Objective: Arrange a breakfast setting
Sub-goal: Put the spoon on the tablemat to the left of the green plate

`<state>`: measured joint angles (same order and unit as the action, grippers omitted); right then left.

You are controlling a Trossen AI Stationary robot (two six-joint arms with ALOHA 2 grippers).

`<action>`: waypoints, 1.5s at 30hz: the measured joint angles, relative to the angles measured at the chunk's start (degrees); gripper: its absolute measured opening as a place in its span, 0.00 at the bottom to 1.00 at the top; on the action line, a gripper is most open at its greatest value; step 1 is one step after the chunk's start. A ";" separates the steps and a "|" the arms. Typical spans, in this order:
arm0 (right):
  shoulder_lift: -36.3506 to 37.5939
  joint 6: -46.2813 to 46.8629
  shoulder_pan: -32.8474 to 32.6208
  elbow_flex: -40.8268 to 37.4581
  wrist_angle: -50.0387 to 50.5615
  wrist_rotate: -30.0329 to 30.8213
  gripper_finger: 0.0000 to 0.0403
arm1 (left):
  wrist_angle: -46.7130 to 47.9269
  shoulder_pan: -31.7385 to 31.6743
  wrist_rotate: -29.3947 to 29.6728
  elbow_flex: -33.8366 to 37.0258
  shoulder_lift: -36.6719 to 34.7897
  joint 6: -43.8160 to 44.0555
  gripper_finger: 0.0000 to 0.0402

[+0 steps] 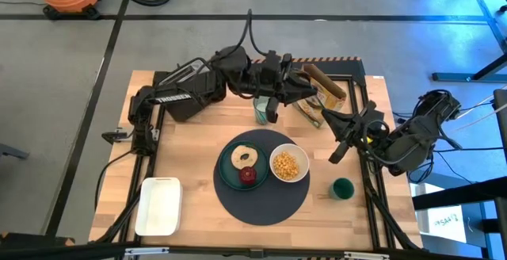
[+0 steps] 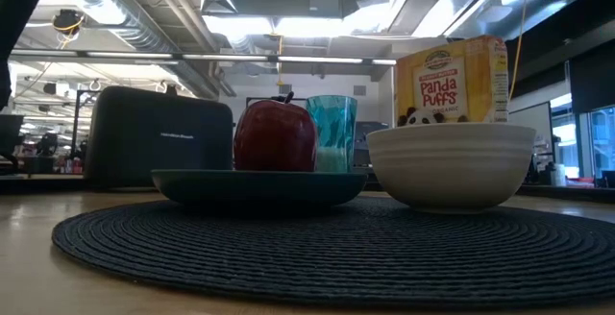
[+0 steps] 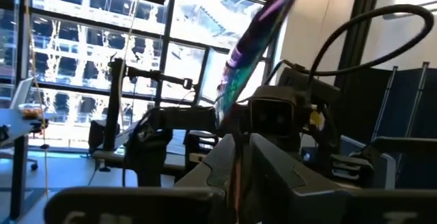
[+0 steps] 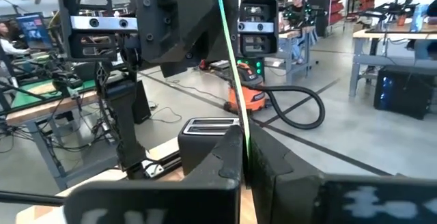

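The dark-blue mat [image 1: 261,200] carries the teal plate [image 1: 228,169] with the bagel [image 1: 243,156] and red apple [image 1: 249,176], and the white bowl [image 1: 288,165] of yellow cereal. The dark-green mug [image 1: 342,187] stands on the table, right of the mat. The cereal box [image 1: 319,95] stands behind the bowl and also shows in the low view [image 2: 452,75]. My left gripper [image 1: 311,93] and right gripper [image 1: 328,118] are both shut in the air, well above the box. The teal utensil does not show. My left gripper pinches a thin, shiny sheet edge [image 3: 240,80] between its two fingers. The edge rises out of the fingers. What sheet it is cannot be told. My right gripper pinches a thin green edge [image 4: 231,67] between its two fingers, coming level from the table's right. The edge runs on toward my left gripper [image 4: 171,19]. The box stands upright on the table.
A teal tumbler [image 1: 261,109] stands by the left gripper, behind the plate. The black toaster [image 1: 184,95] sits under the left arm at the far left. A white tray [image 1: 158,206] lies at the near left corner. Bare wood lies between tray and mat.
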<state>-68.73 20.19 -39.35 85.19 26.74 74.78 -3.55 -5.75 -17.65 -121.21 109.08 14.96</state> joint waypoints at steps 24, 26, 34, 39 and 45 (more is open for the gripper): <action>2.44 -1.09 3.48 0.02 1.74 -7.57 0.01 | 0.26 -0.88 0.01 -0.02 -0.02 1.42 0.12; 2.38 -1.12 3.89 0.02 1.79 -8.80 0.01 | 0.23 -0.88 -0.05 -0.02 -0.02 1.42 0.15; 2.36 -1.12 3.77 0.02 1.86 -8.44 0.01 | 0.09 -0.84 0.15 -0.02 -0.02 1.39 0.11; 2.36 -0.51 3.76 0.02 1.83 -10.34 0.01 | 0.11 -1.14 -1.16 -0.02 -0.02 1.14 0.02; 2.47 1.64 3.78 0.00 1.96 -8.63 0.15 | 5.59 -1.21 -1.55 -0.09 -0.09 1.30 0.01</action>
<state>-66.26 21.83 -35.57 85.19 28.71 66.15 2.04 -6.96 -19.20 -121.30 108.99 16.26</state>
